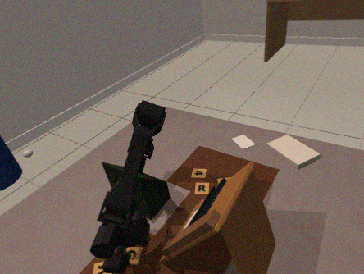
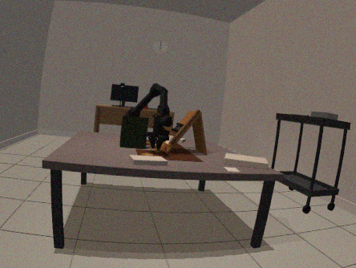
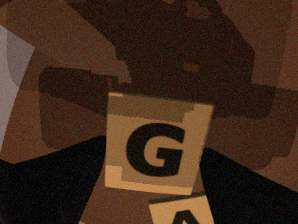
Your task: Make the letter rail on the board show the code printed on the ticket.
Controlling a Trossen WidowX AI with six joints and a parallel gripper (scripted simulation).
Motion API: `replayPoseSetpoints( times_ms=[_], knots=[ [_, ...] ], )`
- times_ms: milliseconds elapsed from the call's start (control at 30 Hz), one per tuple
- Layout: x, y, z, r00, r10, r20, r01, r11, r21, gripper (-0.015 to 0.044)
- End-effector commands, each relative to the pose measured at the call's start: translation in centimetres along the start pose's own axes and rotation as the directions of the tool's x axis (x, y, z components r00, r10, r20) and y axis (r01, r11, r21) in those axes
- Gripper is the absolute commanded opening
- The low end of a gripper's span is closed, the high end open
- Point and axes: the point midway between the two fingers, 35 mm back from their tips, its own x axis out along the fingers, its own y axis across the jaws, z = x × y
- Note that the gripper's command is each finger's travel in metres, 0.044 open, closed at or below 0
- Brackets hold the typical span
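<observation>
1. Plainly, the black gripper (image 1: 116, 260) (image 2: 159, 145) (image 3: 154, 149) is clamped on the G tile (image 3: 154, 154), its dark, angular fingers against opposite edges.
2. That tile is a flat, squarish, tan piece with a bold black letter, held over the smooth reddish-brown mat (image 1: 186, 161) (image 2: 188, 156) and off the board; whether it touches the mat I can't tell.
3. Just beside it in the wrist view lies the A tile (image 3: 187, 214), partly cut off.
4. The 4 tile (image 1: 198, 173) and R tile (image 1: 202, 188) lie flat near the slanted, orange-brown wooden board (image 1: 239, 186) (image 2: 185, 124).
5. A dark green, flat-sided block (image 1: 157, 198) (image 2: 134, 132) stands by the arm.
6. One cream slab (image 1: 292, 149) (image 2: 245, 159) is boxy, with crisp edges.
</observation>
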Motion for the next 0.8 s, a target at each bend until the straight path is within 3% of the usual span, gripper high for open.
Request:
replayPoseSetpoints(
  times_ms=[0,367,767],
  knots=[
    [-0.3,0.0,0.0,1.000,-0.002,-0.004,0.002,1.000,-0.005,0.0000],
    [-0.7,0.0,0.2,1.000,-0.009,-0.002,0.009,1.000,0.006,0.0000],
    [-4.5,-0.4,3.3,0.989,-0.148,-0.016,0.149,0.984,0.098,0.0000]
  ],
)
